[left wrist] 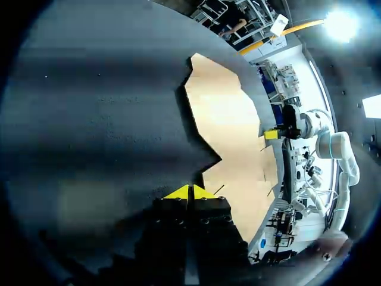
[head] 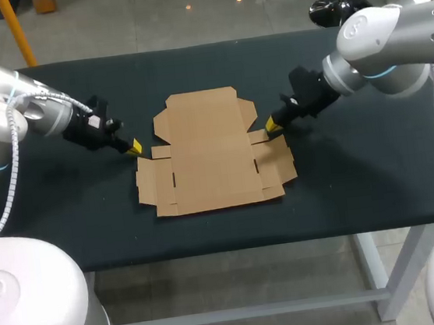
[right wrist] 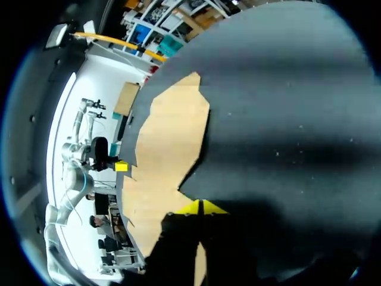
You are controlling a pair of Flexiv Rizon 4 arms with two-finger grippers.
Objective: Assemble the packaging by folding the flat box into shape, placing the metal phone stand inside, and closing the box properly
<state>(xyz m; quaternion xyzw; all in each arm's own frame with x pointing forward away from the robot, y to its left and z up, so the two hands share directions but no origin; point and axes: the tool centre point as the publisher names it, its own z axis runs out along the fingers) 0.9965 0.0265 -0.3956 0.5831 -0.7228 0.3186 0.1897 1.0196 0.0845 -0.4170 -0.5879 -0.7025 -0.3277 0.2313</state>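
Observation:
A flat, unfolded brown cardboard box [head: 209, 151] lies in the middle of the dark table [head: 67, 219]. My left gripper [head: 134, 147] is shut and empty, its yellow tips low over the table just off the box's left edge; the left wrist view shows its joined tips [left wrist: 189, 192] at the rim of the cardboard [left wrist: 232, 131]. My right gripper [head: 272, 125] is shut too, at the box's right edge by a side flap; its tips [right wrist: 200, 207] seem to pinch the cardboard [right wrist: 166, 149]. Each wrist view shows the other gripper across the box. No metal phone stand is in view.
The dark tabletop spreads wide on both sides of the box and in front of it. The table's front edge [head: 227, 249] runs a short way below the cardboard.

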